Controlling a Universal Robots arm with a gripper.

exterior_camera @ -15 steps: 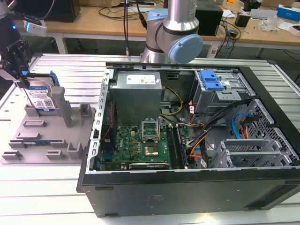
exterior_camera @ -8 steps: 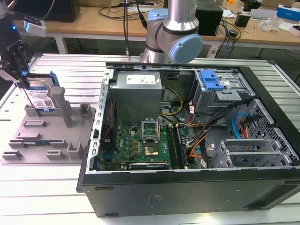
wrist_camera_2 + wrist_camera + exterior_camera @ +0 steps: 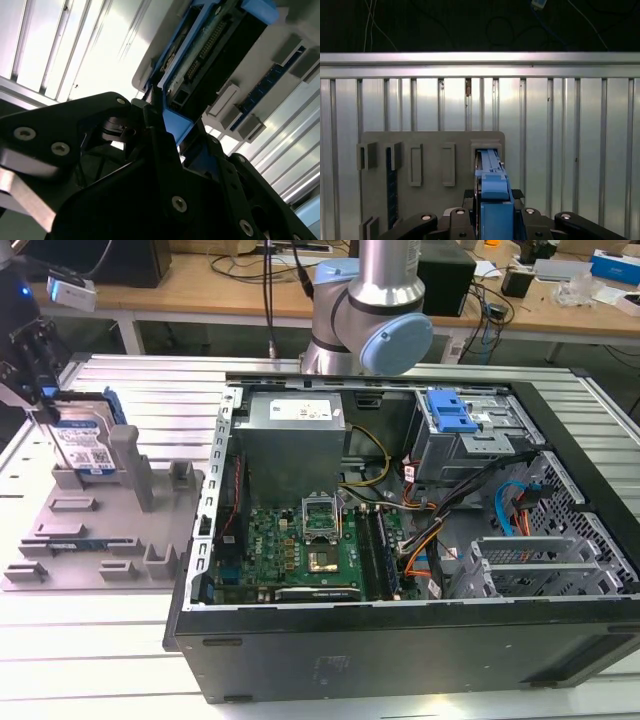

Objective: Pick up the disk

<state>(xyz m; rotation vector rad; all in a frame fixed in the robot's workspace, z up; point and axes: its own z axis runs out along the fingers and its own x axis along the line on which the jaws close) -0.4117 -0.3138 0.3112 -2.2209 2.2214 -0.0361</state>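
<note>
My hand (image 3: 42,400) grips the disk (image 3: 84,445) by one side edge — fingers (image 3: 517,197) pressed against one blue rail (image 3: 493,192) on both sides. The disk stands upright in a slot of the grey fixture tray (image 3: 75,540) (at the exterior view's left), which lies on the ribbed metal tabletop (image 3: 90,640) beside the open computer case (image 3: 400,540).

At the exterior view's left, the hand (image 3: 42,390) grips the disk (image 3: 85,445) by its left side edge — the drive standing upright in the grey fixture tray (image 3: 90,540), beside the open computer case (image 3: 400,540) on the counter (image 3: 100,640).
</note>
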